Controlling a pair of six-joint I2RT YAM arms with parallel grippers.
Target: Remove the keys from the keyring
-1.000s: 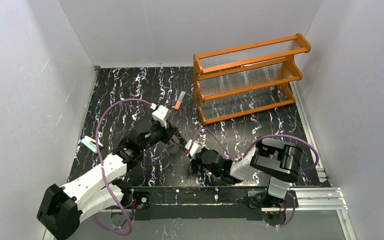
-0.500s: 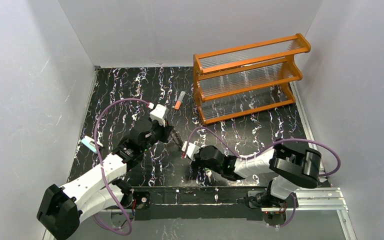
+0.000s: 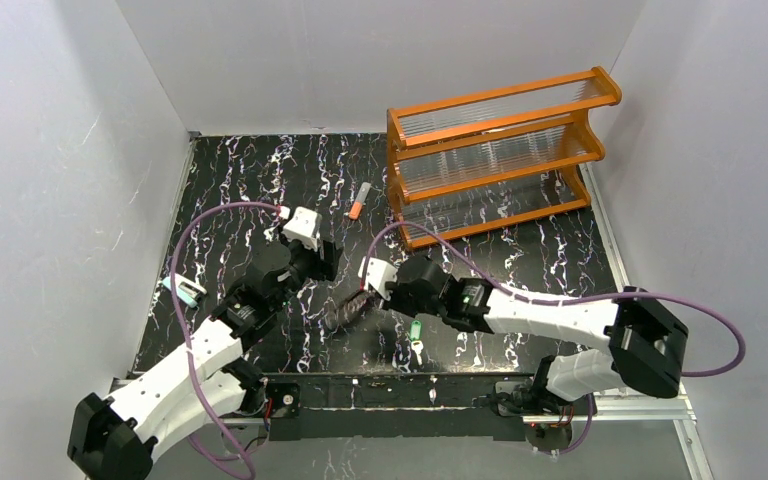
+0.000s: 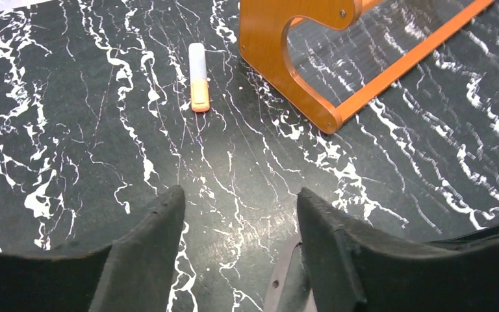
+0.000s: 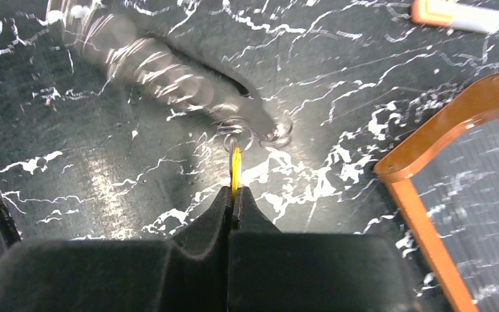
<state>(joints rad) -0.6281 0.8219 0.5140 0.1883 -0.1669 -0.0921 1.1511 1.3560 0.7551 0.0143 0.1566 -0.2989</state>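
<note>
Left end effector (image 4: 239, 195): released, fingers spread wide with nothing between them. A second ago it was working nose to nose with the other arm; it has since drawn back.
Right end effector (image 5: 234, 194): clenched on the yellow key (image 5: 235, 166), gripped edge-on so only a thin yellow sliver pokes out past the fingertips. It has mainly lifted, with only a small sideways shift.
Keyring (image 5: 169, 78): a grey motion smear trailing ahead and left of the right end effector. It appears to dangle from the yellow key and is mid-swing, too blurred to read its shape.
Green key (image 3: 415, 329): lying on the surface (image 4: 71, 130), just behind the right end effector on the base side and apart from the ring.
Grey metal strip (image 4: 284, 273): at the bottom edge, beside the left end effector's right-hand finger. Whether it belongs to the ring cannot be told.
Orange-and-grey stick (image 4: 199, 77): well ahead of the left end effector, untouched.
Orange rack (image 4: 299, 65): ahead and right of the left end effector.
Meaning for the task: the green key looks freed, so roughly half is done. With the left end effector's hold gone, the ring probably needs regripping before the yellow key can be worked off.
</note>
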